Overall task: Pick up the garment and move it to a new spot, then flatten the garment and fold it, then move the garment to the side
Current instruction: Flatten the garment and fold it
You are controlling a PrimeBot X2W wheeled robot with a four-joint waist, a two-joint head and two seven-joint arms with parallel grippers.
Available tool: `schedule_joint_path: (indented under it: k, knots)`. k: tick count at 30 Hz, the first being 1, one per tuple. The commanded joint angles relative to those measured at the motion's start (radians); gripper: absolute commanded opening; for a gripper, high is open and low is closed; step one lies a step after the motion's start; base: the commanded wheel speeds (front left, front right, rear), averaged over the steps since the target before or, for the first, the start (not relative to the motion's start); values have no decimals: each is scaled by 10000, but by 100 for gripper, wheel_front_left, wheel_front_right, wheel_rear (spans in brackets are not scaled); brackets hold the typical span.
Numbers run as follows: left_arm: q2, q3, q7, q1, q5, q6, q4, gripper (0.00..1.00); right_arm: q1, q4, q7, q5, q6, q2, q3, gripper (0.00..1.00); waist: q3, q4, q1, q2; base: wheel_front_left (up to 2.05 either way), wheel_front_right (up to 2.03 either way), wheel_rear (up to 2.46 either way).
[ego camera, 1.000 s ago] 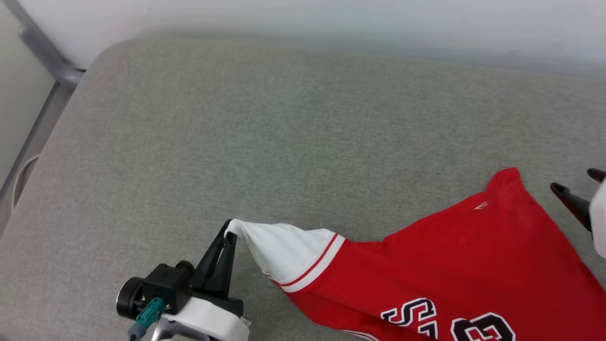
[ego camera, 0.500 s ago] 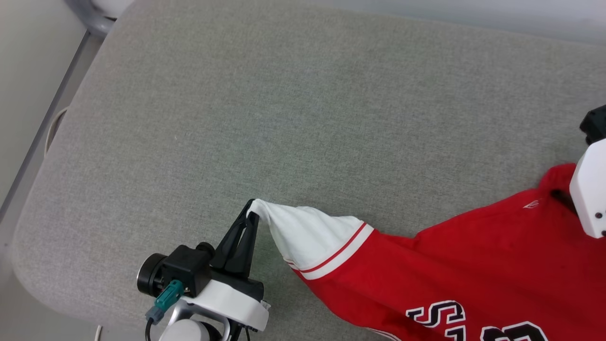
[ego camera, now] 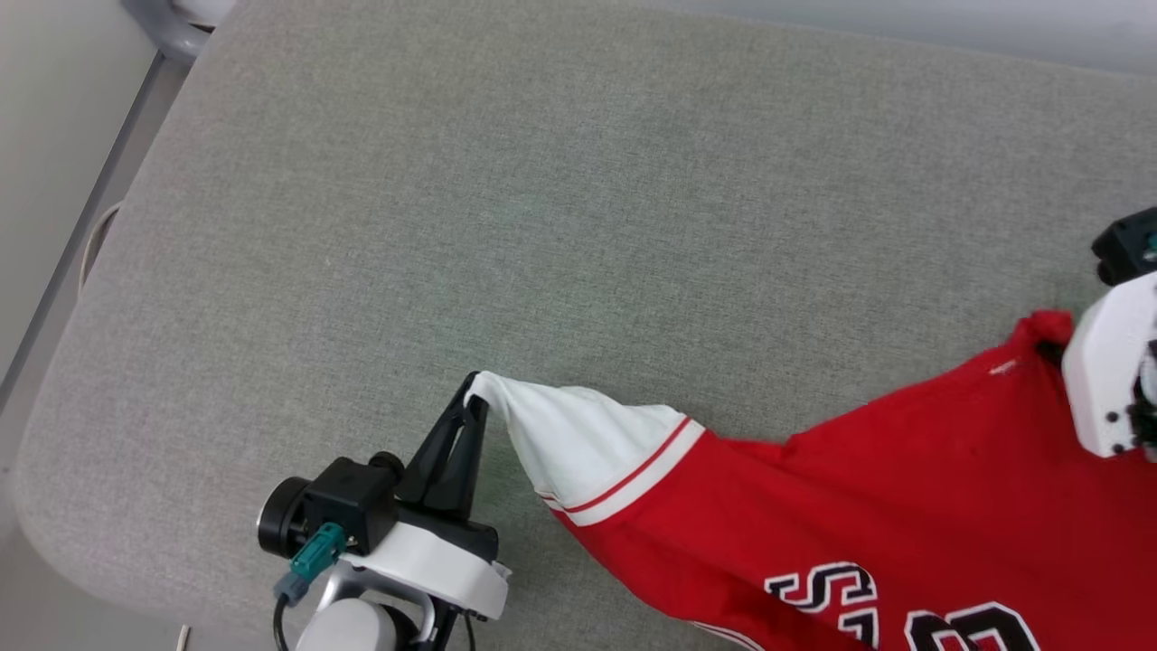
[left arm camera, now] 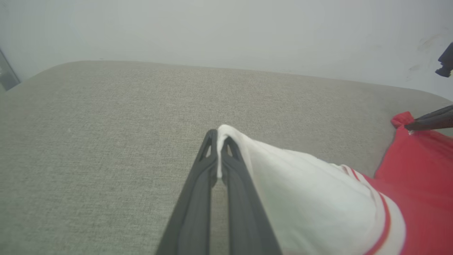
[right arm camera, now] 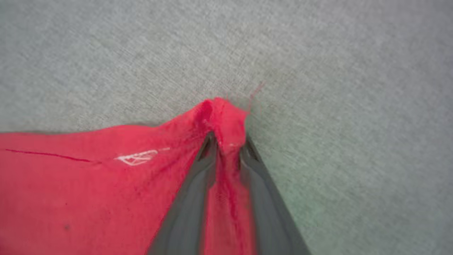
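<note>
Right hand (right arm camera: 229,140) moved in, now pinching red corner (right arm camera: 226,113) of shirt (ego camera: 859,506); left hand (ego camera: 472,402) clamped on white sleeve (ego camera: 587,443). Flattening likely underway; folding left.

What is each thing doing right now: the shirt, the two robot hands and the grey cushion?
garment: lying on the cushion, printed face up, stretched between two pinched ends.
left gripper: shut on the garment, at the tip of its white sleeve.
right gripper: shut on the garment, at a bunched red corner.
grey cushion: flat, with the garment on it.
</note>
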Motion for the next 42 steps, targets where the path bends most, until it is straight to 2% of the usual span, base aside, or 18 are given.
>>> schedule_joint_path:
  k: [1, 7, 13, 19, 25, 30, 36, 42]
  knots:
    - [106, 115, -71, -37, 45, -42, 36, 0, -193, 126, -526, 104, 21, 210, 105, 0, -223, -201, 0, 0, 0, 0, 0]
    - [377, 331, -73, -65, 161, -99, 13, 0, -783, 182, -2391, 15, 8, 305, -143, 0, -878, -622, 0, 0, 0, 0, 0]
    - [661, 573, -73, -491, 117, -154, -256, 0, -913, 86, -3604, 93, 8, 406, -513, 0, -1405, -918, 0, 0, 0, 0, 0]
    - [1169, 720, 81, -1907, 175, -229, -516, 0, -948, -574, -4376, -13, 8, 501, -1026, 0, -1716, -1336, 0, 0, 0, 0, 0]
    - [1642, 574, 607, -3727, 184, -317, -980, 0, -1140, -1562, -4459, -286, 8, 693, -1718, 0, -1479, -1751, 0, 0, 0, 0, 0]
    - [2126, 191, 1077, -5789, 306, -392, -950, 0, -1922, -2113, -4293, -775, 8, 916, -2362, 0, -830, -2038, 0, 0, 0, 0, 0]
    - [2678, -445, 1480, -8606, -4, -407, -374, 0, -3884, -1844, -3954, -1268, 8, 1374, -3001, 0, 80, -2261, 0, 0, 0, 0, 0]
    - [3451, -1111, 1609, -11729, -309, -411, 552, 0, -6569, -870, -4045, -2115, 9, 1834, -3216, 0, 926, -2391, 0, 0, 0, 0, 0]
